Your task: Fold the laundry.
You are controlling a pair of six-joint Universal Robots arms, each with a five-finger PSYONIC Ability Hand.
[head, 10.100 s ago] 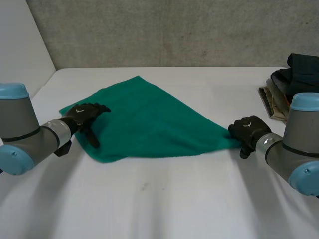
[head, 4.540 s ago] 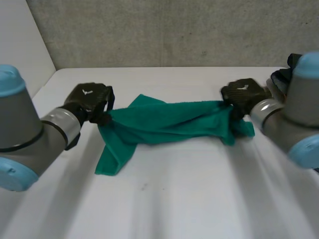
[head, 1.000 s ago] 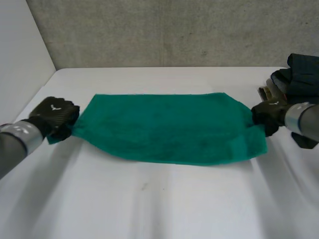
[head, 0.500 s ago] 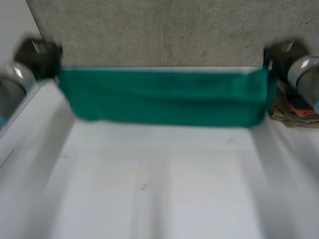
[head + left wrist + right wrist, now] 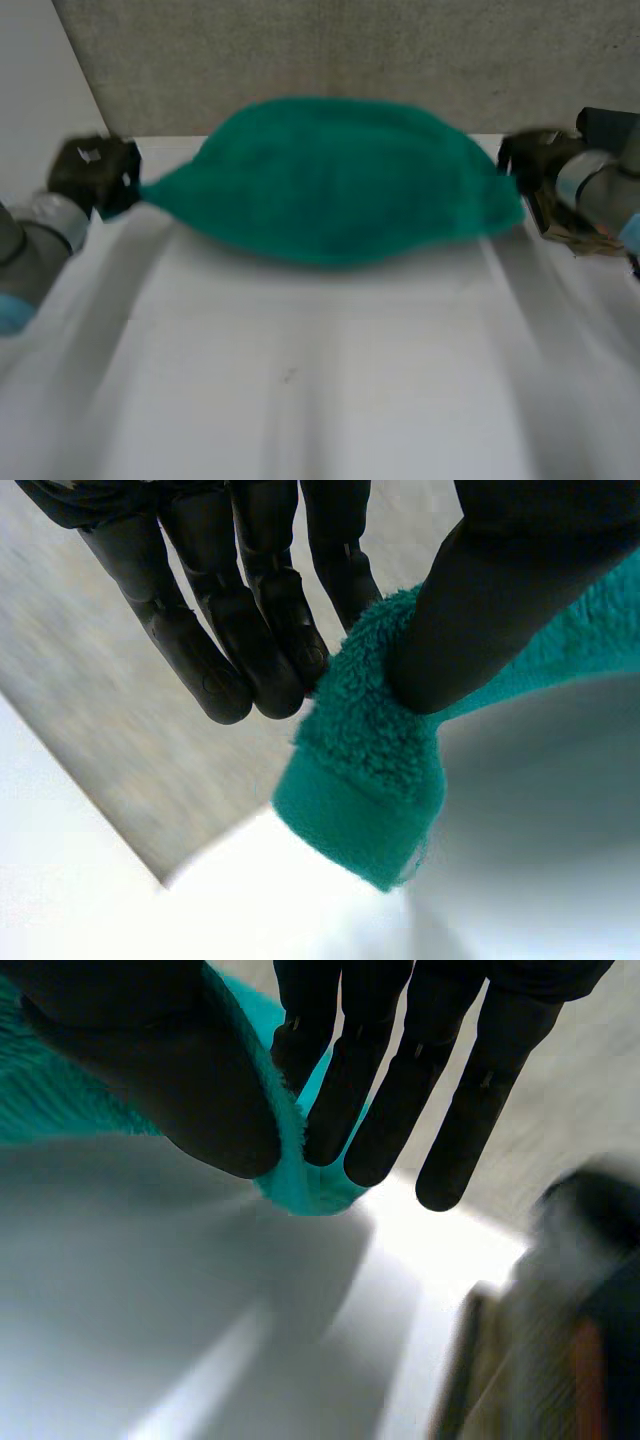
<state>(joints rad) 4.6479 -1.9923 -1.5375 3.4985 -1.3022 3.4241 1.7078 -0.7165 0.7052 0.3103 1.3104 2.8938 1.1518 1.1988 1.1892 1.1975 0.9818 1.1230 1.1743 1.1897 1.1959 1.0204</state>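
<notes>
Green towel hangs in the air over the far half of the white table. It is stretched between my two hands and swollen into a broad dome. Its upper edge arches in front of the grey wall, its lower edge sags in a soft curve, and the left end narrows to a point where it is gripped. The fabric is plain green terry, fuzzy, with a flat hemmed band at the corner.

At nine o'clock from the towel, the left hand holds the left end. In the left wrist view I see the thumb pressing the hemmed corner against the fingers, which lie straight and close together. The corner's tip pokes out past the pinch.

At three o'clock from the towel, the right hand has the right end. Its wrist view shows the thumb clamping the towel's edge against the nearest fingers. These are straight and side by side, with a little cloth showing past the thumb.

At about four o'clock from the right hand, a pile of dark and tan clothes sits near the table's edge, just beside that hand.
</notes>
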